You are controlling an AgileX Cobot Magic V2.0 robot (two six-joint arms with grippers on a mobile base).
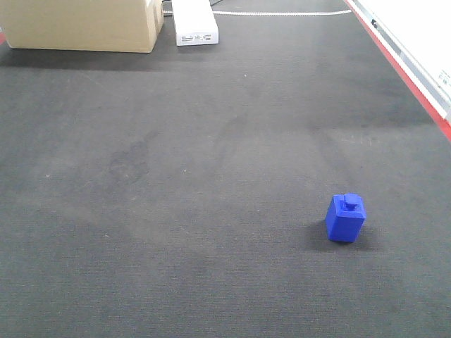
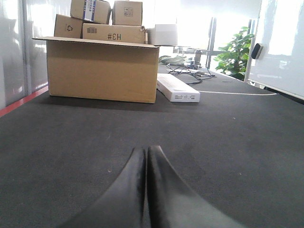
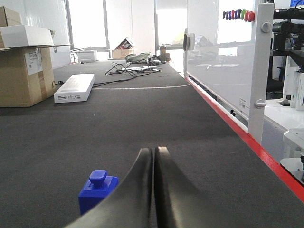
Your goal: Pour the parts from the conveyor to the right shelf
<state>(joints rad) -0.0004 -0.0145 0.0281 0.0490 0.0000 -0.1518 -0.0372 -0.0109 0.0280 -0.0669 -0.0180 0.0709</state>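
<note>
1 blue block [image 1: 345, 218] stands upright on conveyor [image 1: 211, 162], nub up, at 4 o'clock in front view. Red-and-white side rail [image 1: 412, 74] runs along the 2 o'clock edge. Left claw [image 2: 146, 151] closed, fingers pressed together, holding nothing, high over conveyor. Right claw [image 3: 155, 151] closed too, empty. Blue block sits at its 8 o'clock, partly hidden behind 1 finger. Cardboard box [image 1: 84, 24] at 11 o'clock, flat white box [image 1: 194, 21] at 12 o'clock.
</note>
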